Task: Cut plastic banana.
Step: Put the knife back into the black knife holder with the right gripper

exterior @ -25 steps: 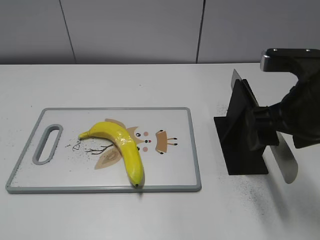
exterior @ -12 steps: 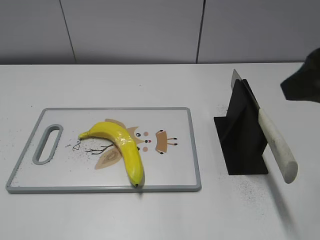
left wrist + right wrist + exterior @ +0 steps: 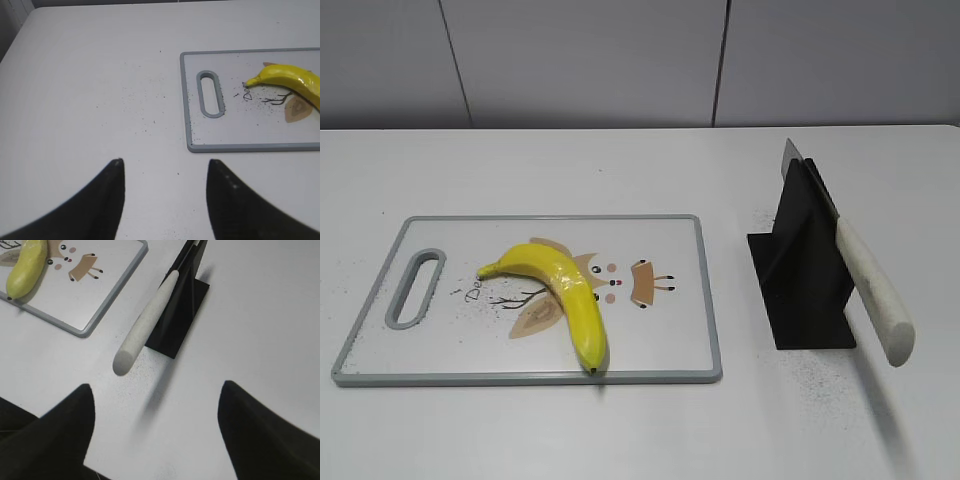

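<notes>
Banana [image 3: 560,295] whole on cutting board [image 3: 670,330], tabletop's [image 3: 620,170] left side.
Knife [image 3: 868,285] rests in black stand [image 3: 800,270], right side; both end effectors, left [image 3: 165,197] and right [image 3: 155,435], gape empty.

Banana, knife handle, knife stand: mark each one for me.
banana [image 3: 563,296], exterior view, middle of the yellow body.
knife handle [image 3: 146,323], right wrist view, midway along the white grip.
knife stand [image 3: 802,262], exterior view, on the black upright panel.
</notes>
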